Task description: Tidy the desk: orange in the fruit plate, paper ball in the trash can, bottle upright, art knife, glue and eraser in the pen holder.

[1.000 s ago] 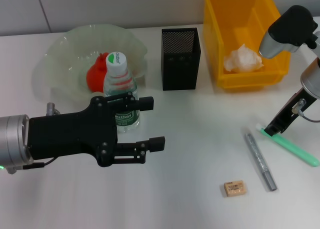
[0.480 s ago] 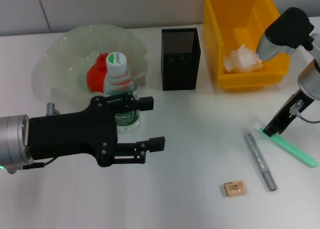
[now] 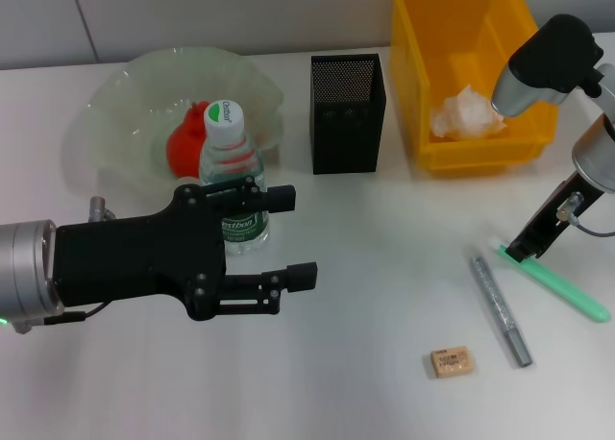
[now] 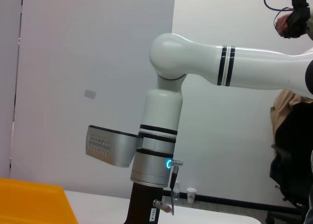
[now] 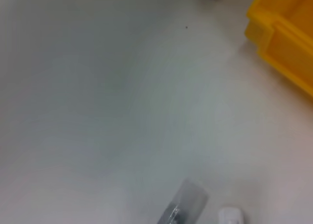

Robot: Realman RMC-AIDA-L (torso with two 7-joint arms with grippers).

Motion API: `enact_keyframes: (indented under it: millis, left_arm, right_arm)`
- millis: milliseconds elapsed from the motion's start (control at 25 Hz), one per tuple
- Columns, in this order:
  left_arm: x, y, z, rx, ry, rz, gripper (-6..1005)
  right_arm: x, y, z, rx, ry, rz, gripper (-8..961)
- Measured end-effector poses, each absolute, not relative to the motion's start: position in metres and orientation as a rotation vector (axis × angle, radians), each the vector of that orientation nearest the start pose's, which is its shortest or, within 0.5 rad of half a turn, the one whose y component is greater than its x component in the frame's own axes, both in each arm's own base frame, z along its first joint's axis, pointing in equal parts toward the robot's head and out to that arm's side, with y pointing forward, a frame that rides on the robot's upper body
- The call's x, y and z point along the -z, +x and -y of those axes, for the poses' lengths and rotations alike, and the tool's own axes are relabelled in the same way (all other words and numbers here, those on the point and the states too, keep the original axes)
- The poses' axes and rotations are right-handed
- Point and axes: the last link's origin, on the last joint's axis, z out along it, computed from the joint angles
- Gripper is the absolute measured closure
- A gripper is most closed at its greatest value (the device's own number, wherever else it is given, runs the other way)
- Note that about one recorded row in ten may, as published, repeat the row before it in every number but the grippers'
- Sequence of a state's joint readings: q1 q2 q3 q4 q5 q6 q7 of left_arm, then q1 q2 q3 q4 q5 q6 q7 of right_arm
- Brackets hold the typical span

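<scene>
Lying loose on desk: one art knife, one glue, one eraser.

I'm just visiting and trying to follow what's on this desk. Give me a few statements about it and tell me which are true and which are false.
1. The orange lies in the fruit plate. True.
2. The paper ball lies on the table beside the trash can. False: it is inside the trash can.
3. The bottle stands upright. True.
4. The eraser is in the pen holder. False: it lies on the table.
5. The right gripper is down at one end of the glue. True.
6. The left gripper has its jaws shut on the bottle. False: they are open.
</scene>
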State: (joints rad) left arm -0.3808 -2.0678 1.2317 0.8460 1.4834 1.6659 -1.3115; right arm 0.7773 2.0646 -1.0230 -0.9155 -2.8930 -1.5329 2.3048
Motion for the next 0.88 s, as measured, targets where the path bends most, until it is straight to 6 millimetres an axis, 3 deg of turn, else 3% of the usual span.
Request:
enact_keyframes:
  millis: [400, 880]
  left_arm:
    - [0.012, -0.198, -0.289, 1.06, -2.905, 0.205, 186]
    - [0.012, -0.198, -0.29, 1.056, -2.9, 0.194, 187]
  right_arm:
    - [-0.027, 0.246, -0.379, 0.729, -2.509, -1.044, 912]
    - [-0.05, 0.225, -0.387, 0.633, -2.473, -0.976, 912]
